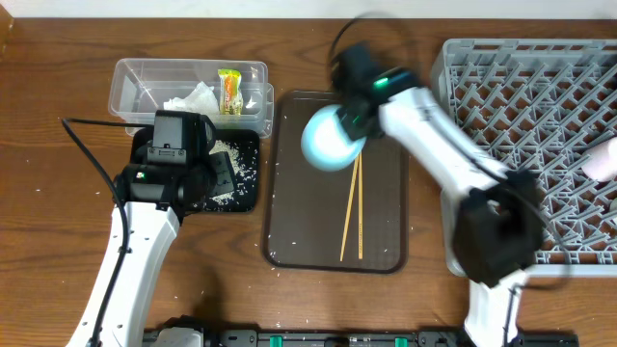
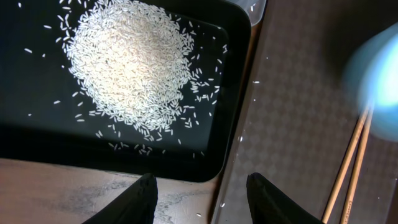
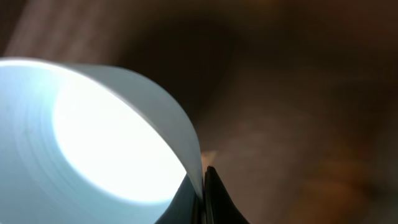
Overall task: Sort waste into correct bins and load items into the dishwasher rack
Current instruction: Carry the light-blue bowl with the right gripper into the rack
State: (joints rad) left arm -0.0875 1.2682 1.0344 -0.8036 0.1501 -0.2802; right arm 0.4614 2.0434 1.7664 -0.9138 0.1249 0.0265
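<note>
Over the brown serving tray (image 1: 289, 231): bowl aloft.
Chopsticks (image 1: 352, 207) lie on it, unloaded. Right gripper (image 3: 202, 182) pinches light blue bowl (image 1: 328, 138) by its rim. Left gripper (image 2: 202, 186) spread, empty, beside black tray (image 2: 231, 93) holding rice (image 2: 130, 62). Tissue (image 1: 193, 96) and wrapper (image 1: 229, 92) binned in clear tub (image 1: 130, 82). Dishwasher rack (image 1: 540, 96) awaits.

I see the wooden table (image 1: 58, 222) carrying a clear tub (image 1: 130, 89) far left, a black tray (image 1: 249, 198) touching its near side, a brown tray (image 1: 299, 212) in the centre, and a grey rack (image 1: 540, 87) on the right.
</note>
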